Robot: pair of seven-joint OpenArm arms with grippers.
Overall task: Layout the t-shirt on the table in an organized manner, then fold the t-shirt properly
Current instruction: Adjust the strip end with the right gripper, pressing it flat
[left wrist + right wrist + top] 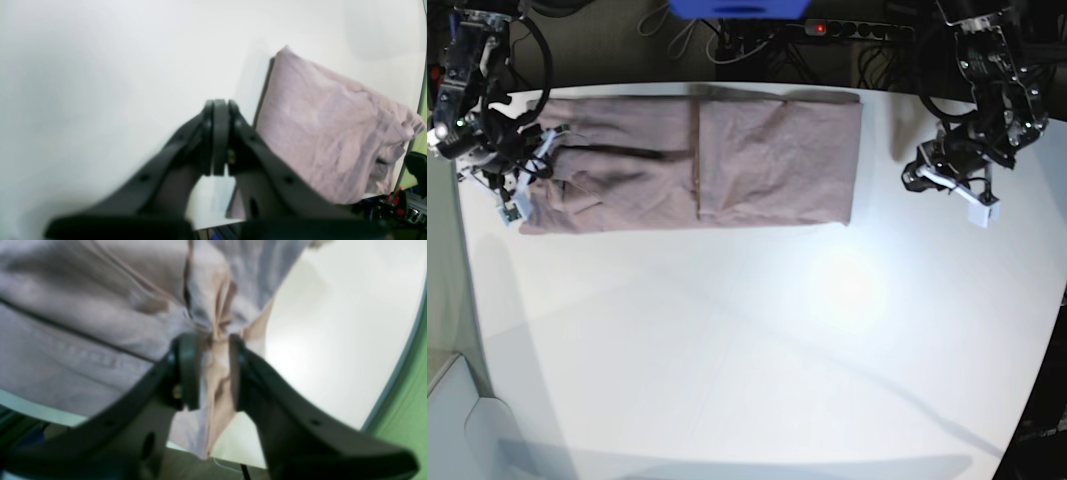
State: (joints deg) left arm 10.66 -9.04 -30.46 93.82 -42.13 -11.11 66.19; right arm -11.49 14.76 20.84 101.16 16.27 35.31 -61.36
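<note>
My left claw [219, 103] is pressed together with nothing between its fingers, hanging over bare white table [100, 83]; the folded t-shirt [327, 126] lies just off to one side of it, clear of my fingertips. In the base view that left claw [927, 172] sits near the table's far right edge, apart from the shirt's straight right hem. My right claw [209, 370] stands partly apart, and a bunched pinch of mauve cloth [217, 373] runs down between the two fingers; the picture is too blurred for me to say whether the pads press on it or merely flank it. The t-shirt [727, 160] stretches as a long band along the far side of the table [747, 360], its right half flat and smooth with a vertical fold line near the middle, its left half more rumpled with a dark crease running across it. My right claw [522, 175] is at the shirt's left end, close to the table's left edge. From my right wrist I see seams and faint pale lettering on the fabric [93, 360], the white tabletop [333, 340] curving away beside it, and a green surface [410, 400] beyond the rim.
</note>
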